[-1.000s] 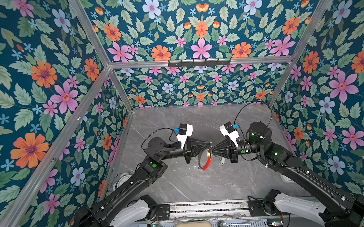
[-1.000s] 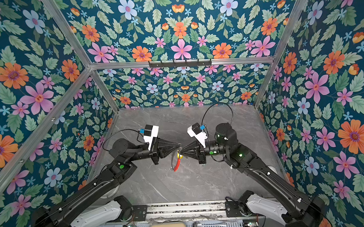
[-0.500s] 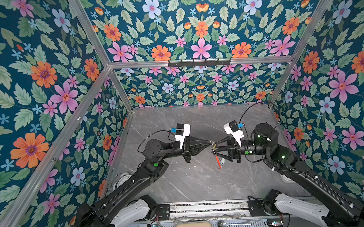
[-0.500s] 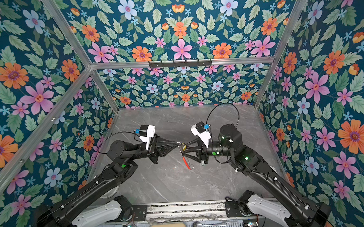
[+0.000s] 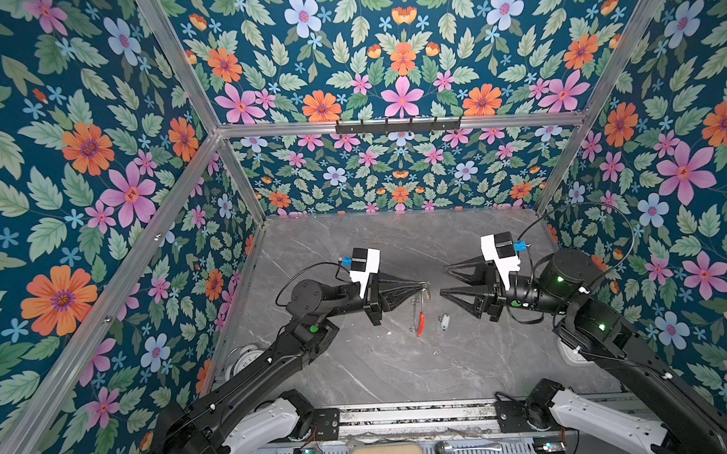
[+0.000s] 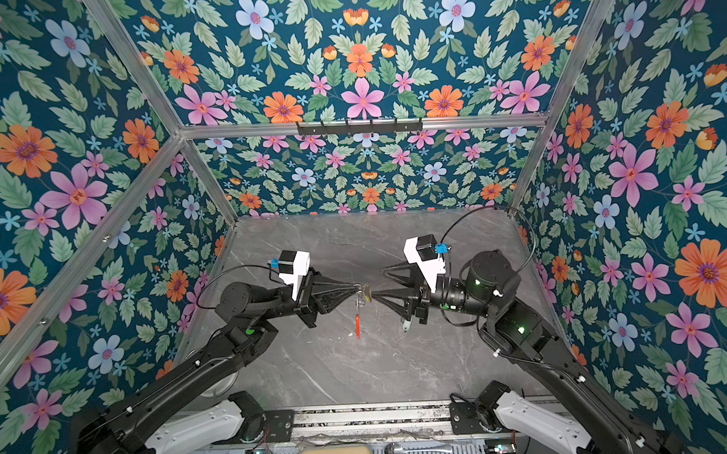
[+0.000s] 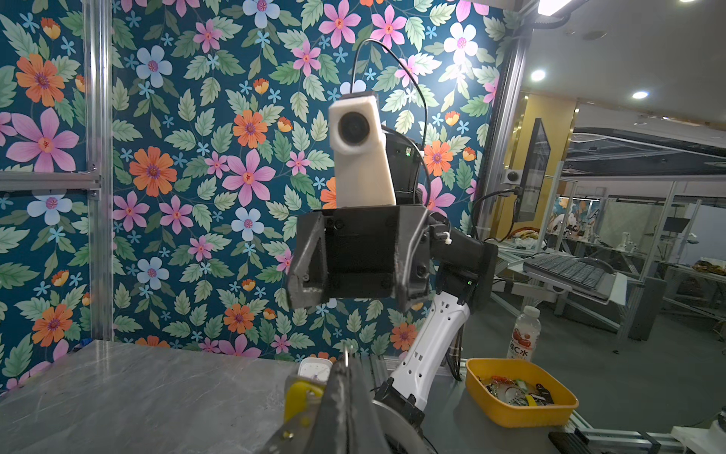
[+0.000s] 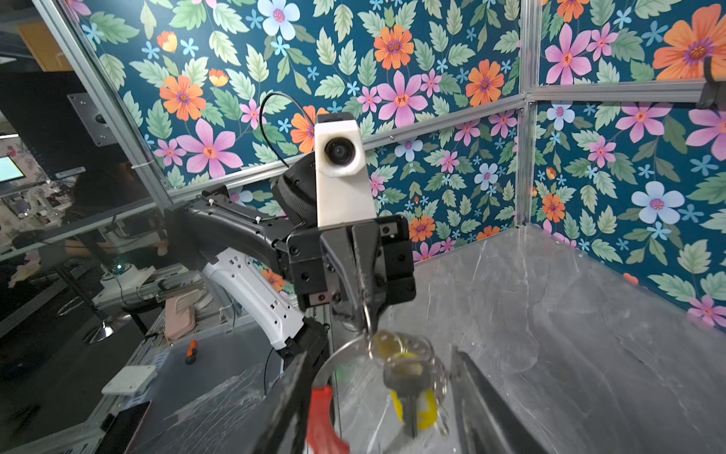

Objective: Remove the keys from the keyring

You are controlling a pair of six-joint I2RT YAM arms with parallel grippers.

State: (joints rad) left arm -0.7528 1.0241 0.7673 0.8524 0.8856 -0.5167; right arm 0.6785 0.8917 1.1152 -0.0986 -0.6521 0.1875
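Note:
The keyring (image 5: pixel 418 321) (image 6: pixel 358 324), a thin grey hoop with a red section (image 8: pixel 322 416), hangs above the marble table from my left gripper (image 5: pixel 423 283) (image 6: pixel 357 285) (image 7: pixel 345 377), which is shut on its top edge. A key with a yellow tag (image 8: pixel 410 393) (image 7: pixel 298 397) dangles with small silver rings just under that grip. Another key with a pale tag (image 5: pixel 444 321) (image 6: pixel 405 326) lies on the table. My right gripper (image 5: pixel 442 280) (image 6: pixel 376 282) (image 8: pixel 385 408) stands open a short way right of the keyring, holding nothing.
Floral walls close in the back and both sides of the table (image 5: pixel 400 372). A black hook rail (image 5: pixel 398 125) is fixed to the back wall. Off the table stand a yellow bin (image 7: pixel 518 408) with more rings and a bottle (image 7: pixel 524 334).
My right gripper was shut at the keyring beside the left one; it has opened and drawn back to the right. The keyring swung right, then back under the left gripper.

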